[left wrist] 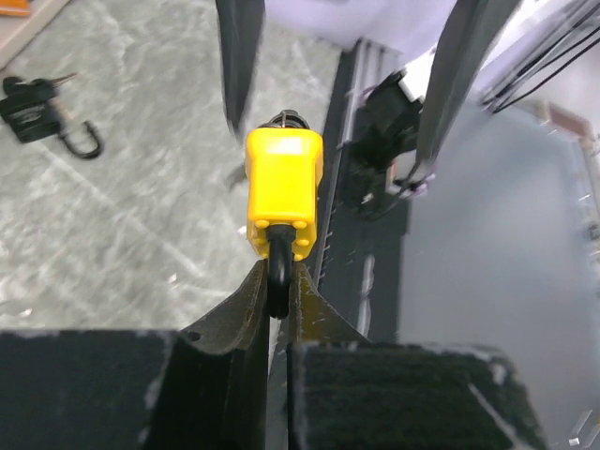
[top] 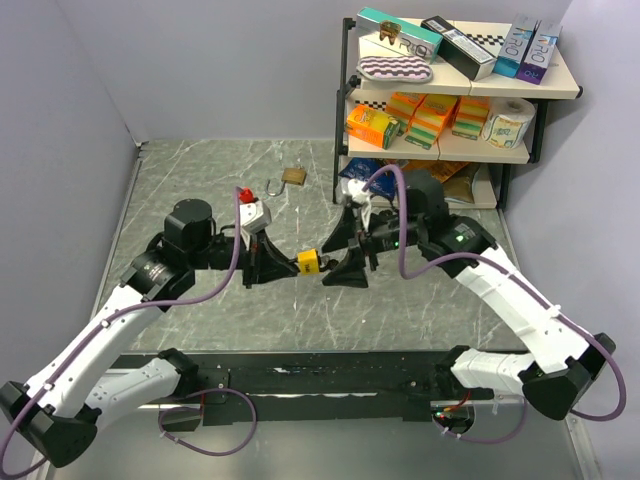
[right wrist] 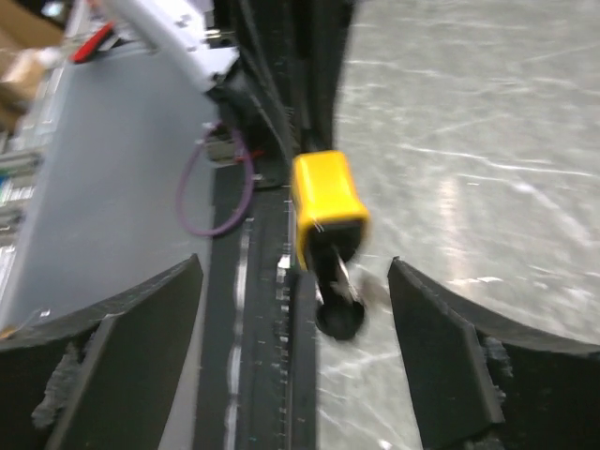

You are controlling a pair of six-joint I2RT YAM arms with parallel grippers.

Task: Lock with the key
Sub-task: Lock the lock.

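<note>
Work is centring on a yellow block-shaped padlock (top: 308, 262), which is hanging in the air between the two arms, above the middle of the grey marble-patterned table (top: 200, 180). The left tool (left wrist: 278, 286) is pinching the black curved shackle (left wrist: 279, 267) with its jaws almost together, and is holding the body out level towards the other arm. A black-headed metal key (right wrist: 338, 314) is sitting in the keyhole at the free end of the body, with its head sticking out. The right tool (right wrist: 295, 272) is standing wide, one finger on each side of the key head. It is touching neither key nor body, so it is gripping nothing.

Judging from this, the turn of the key is the step in hand. The key is already seated, and the lock is being braced for the twist. The shackle looks closed into the body, and the left fingers are covering only its bend.

The next move is probably calling for the right tool to close squarely on the flat key head. It would then roll about the key's own axis while the left tool is resisting the twist. An off-centre pinch is likely to slip off the small head or lever the key sideways.

A brass padlock (top: 293, 176) is lying far back on the table, apparently no part of this.
</note>
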